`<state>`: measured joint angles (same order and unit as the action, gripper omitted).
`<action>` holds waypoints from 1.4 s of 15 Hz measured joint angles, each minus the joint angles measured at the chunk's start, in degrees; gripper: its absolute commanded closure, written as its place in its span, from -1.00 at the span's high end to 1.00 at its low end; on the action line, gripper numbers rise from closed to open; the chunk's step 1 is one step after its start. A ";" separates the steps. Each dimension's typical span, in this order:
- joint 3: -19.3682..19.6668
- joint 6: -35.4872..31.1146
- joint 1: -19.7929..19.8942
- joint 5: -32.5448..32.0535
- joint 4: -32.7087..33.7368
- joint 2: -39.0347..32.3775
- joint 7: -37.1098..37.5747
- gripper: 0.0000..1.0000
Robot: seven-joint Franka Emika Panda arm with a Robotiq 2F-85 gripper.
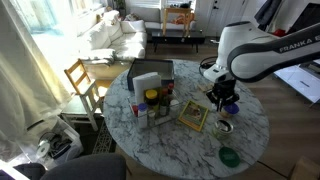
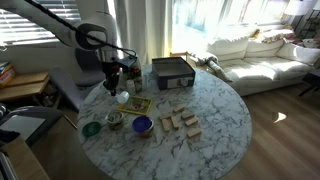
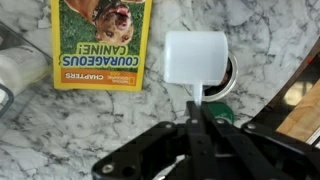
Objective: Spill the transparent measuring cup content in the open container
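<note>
My gripper is shut on the thin handle of the transparent measuring cup, which looks whitish and translucent in the wrist view. The cup hangs partly over a round open container with a metal rim on the marble table. In an exterior view the gripper hovers above the table with the cup just below it, close to the container. In an exterior view the gripper is above the container. The cup's content is hidden.
A yellow "Courageous Canine" book lies beside the cup. A blue bowl, a flat green dish, wooden blocks and a dark box are on the round table. Jars stand mid-table.
</note>
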<state>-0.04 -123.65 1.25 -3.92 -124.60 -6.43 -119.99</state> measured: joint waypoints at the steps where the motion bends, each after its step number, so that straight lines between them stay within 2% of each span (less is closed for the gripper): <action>1: 0.00 0.02 -0.02 -0.14 0.22 -0.33 0.05 -0.97; 4: 0.00 0.02 -0.02 -0.47 0.25 -0.67 0.10 -0.97; 7: -0.16 1.01 -0.12 -4.12 0.87 -1.36 -0.45 -0.97; 17: -1.90 14.97 -2.51 -19.57 10.88 -12.37 -5.53 -0.97; 21: -2.35 17.84 -3.63 -24.27 14.82 -17.53 -6.97 -0.97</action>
<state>-2.39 -105.81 -2.38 -28.18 -109.78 -23.95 -126.96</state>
